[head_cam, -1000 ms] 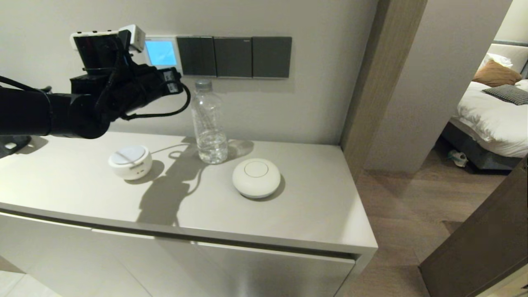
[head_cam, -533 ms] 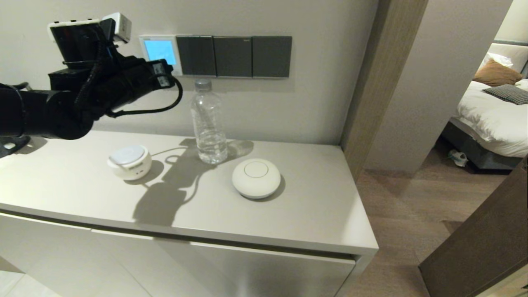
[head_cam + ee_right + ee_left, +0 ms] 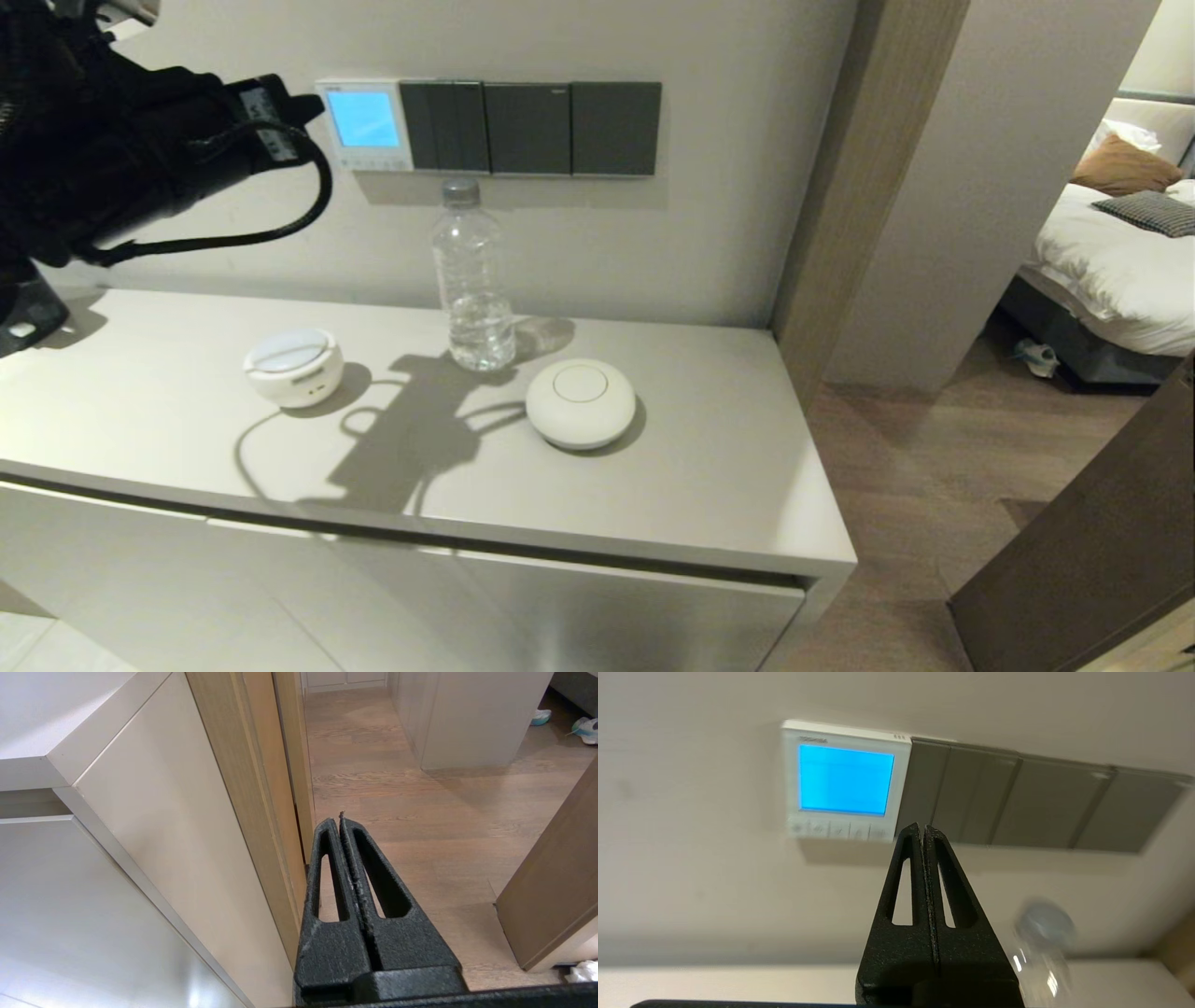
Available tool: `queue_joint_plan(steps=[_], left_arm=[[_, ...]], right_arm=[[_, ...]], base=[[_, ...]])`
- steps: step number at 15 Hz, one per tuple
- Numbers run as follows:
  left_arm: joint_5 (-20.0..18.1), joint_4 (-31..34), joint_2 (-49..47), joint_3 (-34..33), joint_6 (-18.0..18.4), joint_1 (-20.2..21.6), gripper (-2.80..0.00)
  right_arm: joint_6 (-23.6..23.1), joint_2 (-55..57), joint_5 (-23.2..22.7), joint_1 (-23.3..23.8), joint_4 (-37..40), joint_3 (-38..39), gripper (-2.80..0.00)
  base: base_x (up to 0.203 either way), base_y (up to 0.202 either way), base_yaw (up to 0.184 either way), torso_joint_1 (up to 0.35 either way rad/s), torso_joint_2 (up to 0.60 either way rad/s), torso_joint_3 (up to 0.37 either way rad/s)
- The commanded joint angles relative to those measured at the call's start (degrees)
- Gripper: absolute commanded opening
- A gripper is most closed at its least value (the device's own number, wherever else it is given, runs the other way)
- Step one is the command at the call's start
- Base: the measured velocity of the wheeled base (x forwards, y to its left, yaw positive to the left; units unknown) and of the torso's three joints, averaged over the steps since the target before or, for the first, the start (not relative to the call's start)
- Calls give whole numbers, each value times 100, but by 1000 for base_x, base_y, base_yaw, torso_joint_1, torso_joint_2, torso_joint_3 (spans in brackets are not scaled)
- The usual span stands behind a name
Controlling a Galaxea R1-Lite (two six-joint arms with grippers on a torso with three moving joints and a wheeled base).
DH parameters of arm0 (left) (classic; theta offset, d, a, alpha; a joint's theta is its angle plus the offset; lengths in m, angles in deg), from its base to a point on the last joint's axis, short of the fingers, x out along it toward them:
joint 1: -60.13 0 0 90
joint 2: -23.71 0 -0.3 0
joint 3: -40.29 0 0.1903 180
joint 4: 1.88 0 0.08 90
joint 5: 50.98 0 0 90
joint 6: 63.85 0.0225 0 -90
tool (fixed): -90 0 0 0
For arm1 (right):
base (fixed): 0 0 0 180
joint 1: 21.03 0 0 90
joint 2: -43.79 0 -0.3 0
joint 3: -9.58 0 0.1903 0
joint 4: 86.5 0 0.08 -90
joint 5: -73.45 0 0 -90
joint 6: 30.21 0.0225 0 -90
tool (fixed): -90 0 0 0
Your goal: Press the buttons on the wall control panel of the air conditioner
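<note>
The white-framed control panel (image 3: 364, 124) hangs on the wall with its screen glowing light blue; it also shows in the left wrist view (image 3: 845, 780). A row of tiny pale buttons (image 3: 367, 161) runs along its bottom edge, also seen in the left wrist view (image 3: 838, 830). My left gripper (image 3: 922, 828) is shut and empty, held off the wall, its tips just past the buttons' right end in the wrist view. In the head view the left arm (image 3: 140, 131) sits to the panel's left. My right gripper (image 3: 339, 820) is shut, parked low beside the cabinet.
Three dark grey switch plates (image 3: 532, 128) sit right of the panel. A clear water bottle (image 3: 472, 275) stands on the cabinet top (image 3: 709, 467) below them, with two round white devices (image 3: 293, 365) (image 3: 580, 403). A doorway and bed (image 3: 1111, 252) lie to the right.
My left arm has pulled back from the panel, up and to the left. The panel, half hidden a second ago, now shows whole.
</note>
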Motion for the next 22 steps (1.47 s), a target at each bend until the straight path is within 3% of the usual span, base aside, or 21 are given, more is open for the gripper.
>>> queue_joint_plan(steps=[1,3,5,12,14,17,20,22], left_arm=[[0,-1,1165,-826,193,14,-280],[30,-23,1825,-1714,610,165,-280],[64,-21,2453,-2482,795,377,-280],[121,56,4368,-4940,894,1502,-280],[128,165,4912,-5375,896,1606,-280],[180,889,5889,-5763,897,1636,-280],[176,2192,6892,-5942,953,1643,-280],[164,2532,7251,-6297,984,1644,-280]], right_arm=[[0,0,-1,-2,-2,18,-280],[0,0,-1,-2,-2,17,-280],[0,0,-1,-2,-2,17,-280],[0,0,-1,-2,-2,9,-280],[0,0,-1,-2,-2,18,-280],[0,0,-1,-2,-2,17,-280],[0,0,-1,-2,-2,12,-280],[0,0,-1,-2,-2,18,-280]], base=[[0,0,0,0,0,0],[0,0,0,0,0,0],[0,0,0,0,0,0],[0,0,0,0,0,0],[0,0,0,0,0,0],[0,0,0,0,0,0],[0,0,0,0,0,0],[0,0,0,0,0,0]])
